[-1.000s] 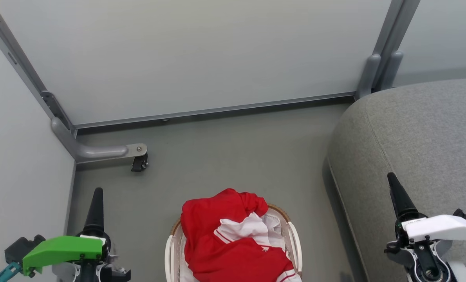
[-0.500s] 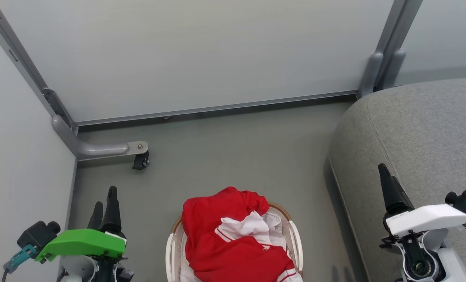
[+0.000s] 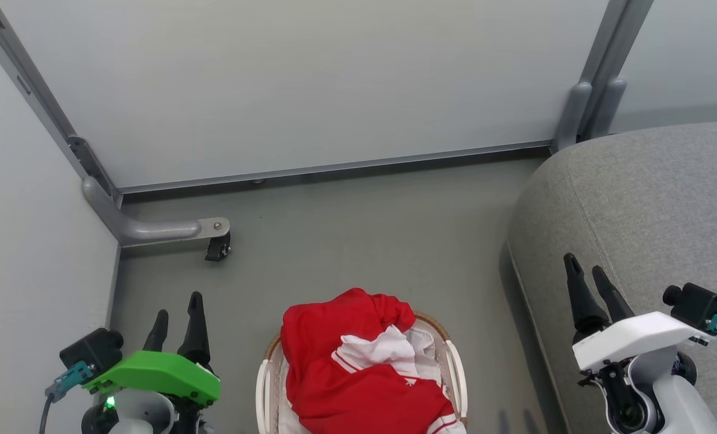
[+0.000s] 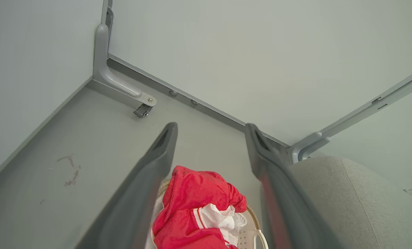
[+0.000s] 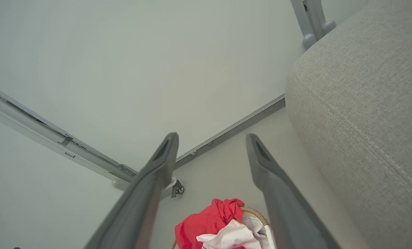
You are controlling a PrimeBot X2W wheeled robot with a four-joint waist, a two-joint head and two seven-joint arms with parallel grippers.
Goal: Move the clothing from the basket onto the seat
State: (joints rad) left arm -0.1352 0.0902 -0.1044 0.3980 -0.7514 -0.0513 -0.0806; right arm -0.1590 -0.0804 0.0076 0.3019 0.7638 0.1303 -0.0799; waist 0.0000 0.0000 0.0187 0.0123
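Jersey (image 3: 334, 343) lies crumpled along the basket (image 3: 457, 367), red, white lining showing; my left hand (image 3: 178, 305) and right hand (image 3: 582, 263) gape empty.

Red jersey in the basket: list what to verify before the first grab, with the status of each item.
1. Left claw open: ok, fingers spread apart in its wrist view.
2. Right claw open: ok, fingers apart.
3. Both claws empty: ok, nothing between the fingers.
4. Jersey reachable: ok, it is heaped on top of the basket, spilling over the far rim.
5. Seat free for the drop: ok for the part in view, which is bare.
6. Jersey free of anything beneath it: cannot tell, the basket's inside is covered.
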